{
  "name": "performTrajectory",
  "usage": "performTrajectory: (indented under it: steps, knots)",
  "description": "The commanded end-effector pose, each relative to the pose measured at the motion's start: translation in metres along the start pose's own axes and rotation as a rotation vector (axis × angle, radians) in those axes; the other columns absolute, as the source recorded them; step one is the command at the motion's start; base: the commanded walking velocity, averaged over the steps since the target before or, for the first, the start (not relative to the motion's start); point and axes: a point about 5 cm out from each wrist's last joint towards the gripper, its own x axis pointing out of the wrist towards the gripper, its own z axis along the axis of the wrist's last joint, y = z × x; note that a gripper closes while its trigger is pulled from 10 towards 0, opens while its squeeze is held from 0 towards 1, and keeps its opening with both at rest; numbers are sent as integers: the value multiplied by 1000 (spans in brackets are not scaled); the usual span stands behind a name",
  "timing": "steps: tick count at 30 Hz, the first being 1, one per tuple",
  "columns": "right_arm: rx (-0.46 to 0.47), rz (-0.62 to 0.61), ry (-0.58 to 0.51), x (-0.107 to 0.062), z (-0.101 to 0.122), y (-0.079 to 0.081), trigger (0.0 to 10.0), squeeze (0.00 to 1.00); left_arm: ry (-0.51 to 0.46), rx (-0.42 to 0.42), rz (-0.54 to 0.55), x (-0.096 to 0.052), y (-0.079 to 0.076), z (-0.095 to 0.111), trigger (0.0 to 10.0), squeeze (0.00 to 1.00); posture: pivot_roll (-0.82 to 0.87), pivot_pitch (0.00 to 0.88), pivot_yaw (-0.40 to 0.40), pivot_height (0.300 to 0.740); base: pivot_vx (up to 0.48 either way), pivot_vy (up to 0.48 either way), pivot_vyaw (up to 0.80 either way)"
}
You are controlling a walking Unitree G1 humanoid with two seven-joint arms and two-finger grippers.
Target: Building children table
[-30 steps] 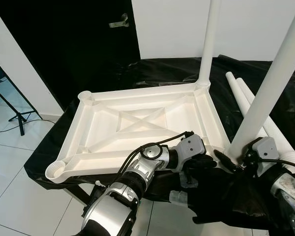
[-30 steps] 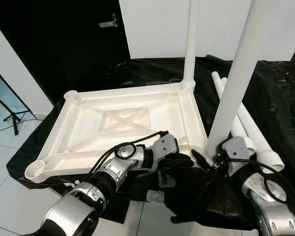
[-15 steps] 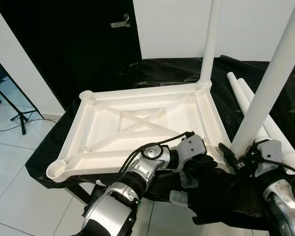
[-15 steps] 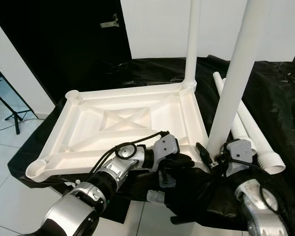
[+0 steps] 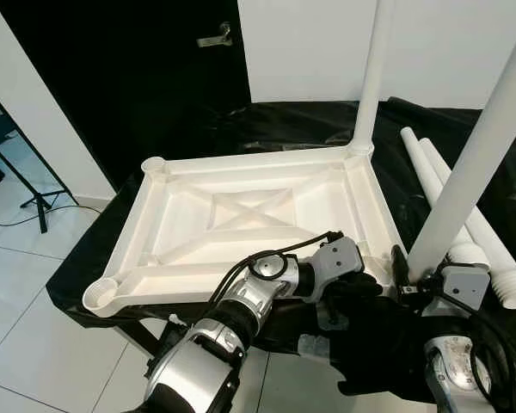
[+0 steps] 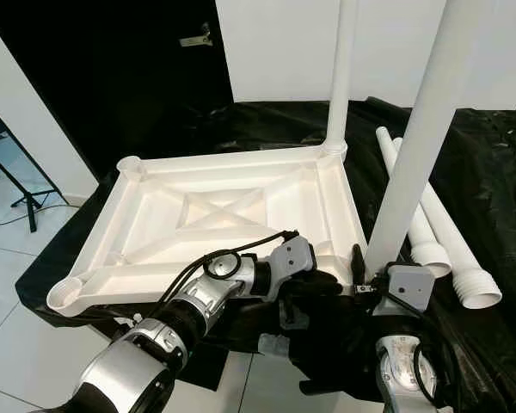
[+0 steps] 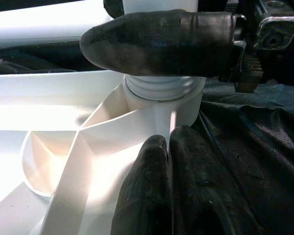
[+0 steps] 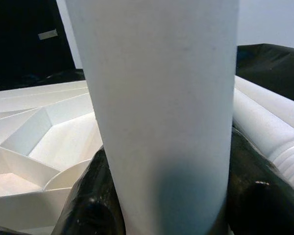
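A white children's table top [image 5: 241, 161] lies upside down on a black-covered surface. One white leg [image 5: 370, 77] stands upright in its far right corner. A second leg [image 5: 473, 163] stands in the near right corner socket [image 7: 161, 93], leaning slightly. My right gripper [image 5: 417, 268] is shut on this leg's base, one black finger [image 8: 88, 205] on each side. My left gripper [image 5: 361, 288] is shut on the table top's near right corner. The left corner sockets [image 5: 153, 165] [image 5: 101, 297] hold nothing.
Two loose white legs [image 6: 413, 224] [image 6: 456, 249] lie on the black cloth to the right. A black door with a handle [image 5: 217, 36] and a white wall stand behind. A stand's feet [image 5: 26, 194] rest on the tiled floor at left.
My right wrist has turned around the near leg's base. The left gripper has kept its hold on the corner.
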Motion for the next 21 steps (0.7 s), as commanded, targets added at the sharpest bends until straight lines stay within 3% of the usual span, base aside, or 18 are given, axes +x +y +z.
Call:
performTrajectory:
  steps: [1,2,3,6,7,9,10,12,13,17,21]
  knots:
    - [-60,-36,61,-6,-12,-7,10000,0,195,-182,16,-3,-27,-55,10000,0,34,0,76,740,0,0,0]
    - [-60,-36,61,-6,-12,-7,10000,0,195,-182,16,-3,-27,-55,10000,0,34,0,76,740,0,0,0]
    - [-63,-22,47,-3,-11,-9,10000,757,194,-182,17,-3,-27,-55,10000,0,34,0,77,740,0,0,0]
    - [-63,-21,42,-2,-11,-9,10000,757,194,-182,17,-3,-27,-55,10000,0,34,0,77,740,0,0,0]
    - [-64,-11,37,0,-10,-11,10000,1000,196,-181,16,-3,-27,-55,10000,0,30,0,82,740,0,0,0]
    - [-85,20,13,5,-5,-15,10000,1000,198,-179,14,-3,-27,-55,10000,0,30,0,82,740,0,0,0]
    - [-101,49,-3,11,-1,-19,10000,129,200,-178,13,-4,-27,-55,10000,0,28,0,81,740,0,0,0]
    - [-101,49,-3,11,-1,-19,10000,129,200,-178,13,-4,-27,-55,10000,0,28,0,81,740,0,0,0]
    - [-119,84,-12,16,4,-25,10000,0,200,-177,13,-3,-27,-55,10000,0,28,0,79,740,0,0,0]
    - [-130,178,62,14,-2,-39,10000,0,195,-178,11,-1,-28,-54,10000,0,28,0,76,740,0,0,0]
    - [-127,224,97,8,-6,-38,10000,0,195,-178,7,-1,-29,-55,10000,0,22,0,78,740,0,0,0]
